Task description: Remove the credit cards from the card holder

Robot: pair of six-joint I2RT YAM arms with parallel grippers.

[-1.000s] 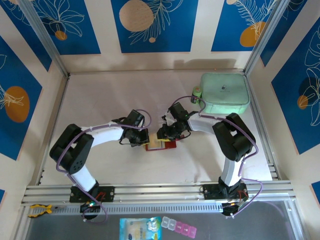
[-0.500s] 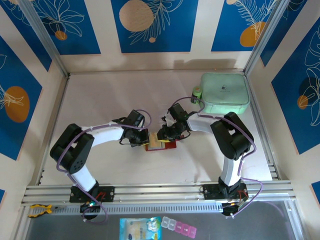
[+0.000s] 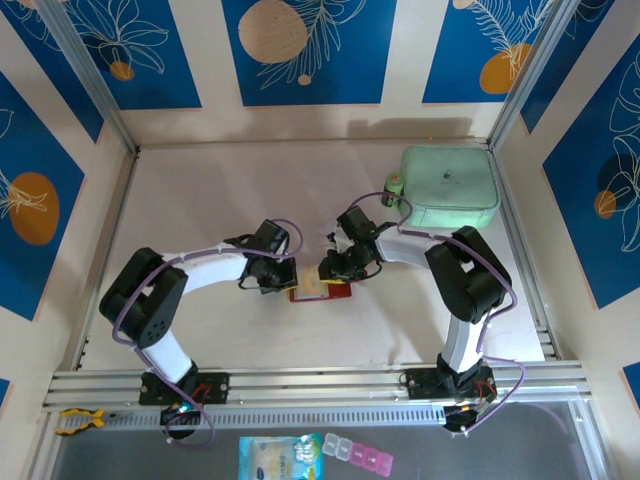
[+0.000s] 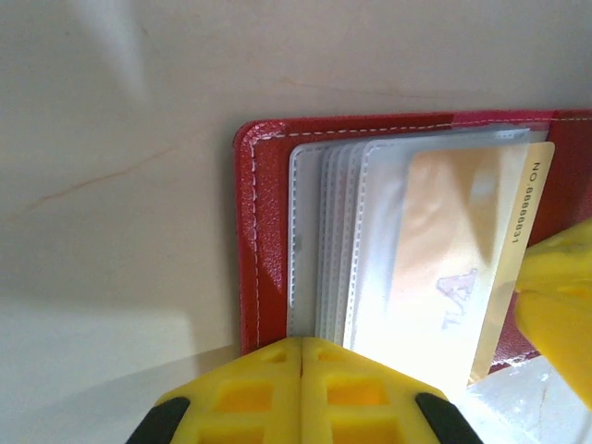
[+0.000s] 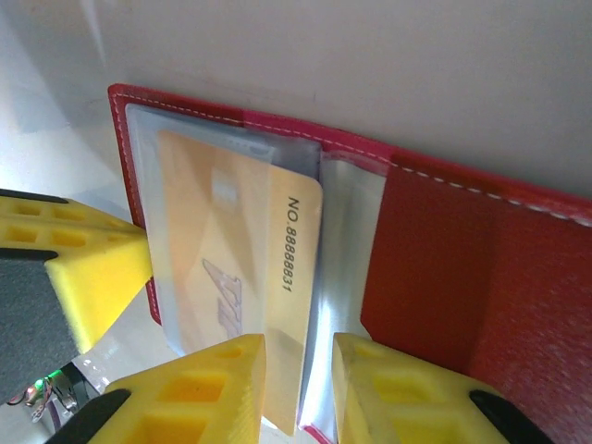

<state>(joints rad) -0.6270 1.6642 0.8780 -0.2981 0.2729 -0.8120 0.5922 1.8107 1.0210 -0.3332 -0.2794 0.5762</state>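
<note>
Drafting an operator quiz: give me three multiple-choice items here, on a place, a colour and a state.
1. Where does the card holder lie? A) on the table between the two grippers B) at its far edge C) at its left edge
2. Its cover's colour? A) blue B) red C) black
3. The tan-gold card is A) fully pocketed B) loose on the table C) partly out of its clear pocket
Answers: 1 A, it sits between the left gripper and right gripper; 2 B, red shows in both wrist views; 3 C, its numbered end sticks out past the pocket.
</note>
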